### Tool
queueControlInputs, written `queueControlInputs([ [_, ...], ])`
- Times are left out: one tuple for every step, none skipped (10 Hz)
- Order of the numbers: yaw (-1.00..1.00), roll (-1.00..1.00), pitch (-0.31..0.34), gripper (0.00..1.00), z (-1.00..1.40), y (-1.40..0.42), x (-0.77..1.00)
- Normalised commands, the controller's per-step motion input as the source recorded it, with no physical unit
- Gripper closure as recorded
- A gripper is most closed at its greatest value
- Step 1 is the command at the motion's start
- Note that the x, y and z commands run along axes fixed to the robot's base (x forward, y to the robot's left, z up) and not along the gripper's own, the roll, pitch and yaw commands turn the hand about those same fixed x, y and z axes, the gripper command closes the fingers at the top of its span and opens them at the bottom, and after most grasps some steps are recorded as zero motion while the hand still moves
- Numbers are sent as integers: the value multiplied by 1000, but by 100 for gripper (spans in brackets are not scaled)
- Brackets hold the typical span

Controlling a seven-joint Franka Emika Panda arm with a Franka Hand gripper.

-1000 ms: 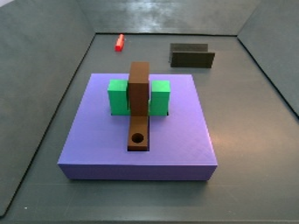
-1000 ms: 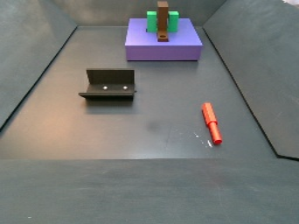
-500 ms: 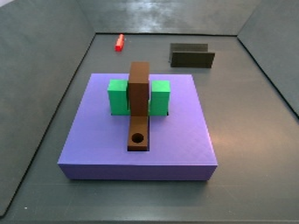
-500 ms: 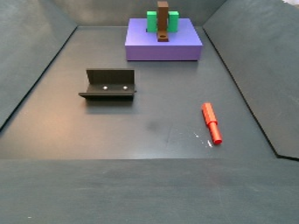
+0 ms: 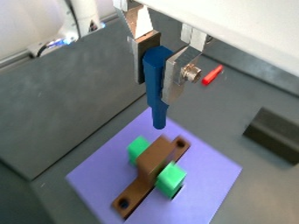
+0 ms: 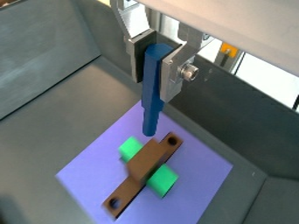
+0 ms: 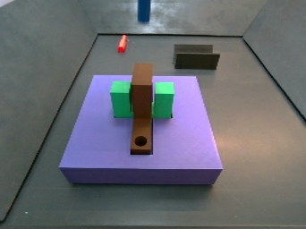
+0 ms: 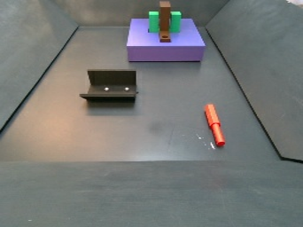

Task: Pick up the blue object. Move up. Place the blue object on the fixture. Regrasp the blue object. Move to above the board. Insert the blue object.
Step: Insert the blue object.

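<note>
In both wrist views my gripper (image 5: 156,74) (image 6: 152,74) is shut on the blue object (image 5: 156,87) (image 6: 151,92), a slim peg hanging upright between the silver fingers. It hangs high above the board (image 5: 214,179) (image 6: 201,175), over the green block (image 5: 139,149) and the brown bar (image 5: 149,173). A side view catches only the peg's lower end (image 7: 143,9) at its top edge, with the gripper itself out of frame. The fixture (image 7: 196,57) (image 8: 110,86) stands bare on the floor, apart from the board (image 7: 180,134) (image 8: 148,50).
A red peg (image 7: 122,42) (image 8: 214,125) lies on the grey floor, also seen beside the fingers in a wrist view (image 5: 211,74). The brown bar has a round hole (image 7: 142,141) near its end. Grey walls ring the floor.
The blue peg's lower end has come into a side view at its top edge, where nothing showed before. The board, fixture and red peg have not moved.
</note>
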Motion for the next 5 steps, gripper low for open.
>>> queueControlInputs([
  [0,-347,9,100,-154,-837,0],
  [0,-431,10,100,-74,-743,0],
  [0,-403,1,100,-240,-631,0],
  [-9,-294,0,100,-451,-397,0],
  [0,-206,0,100,-743,0,83],
])
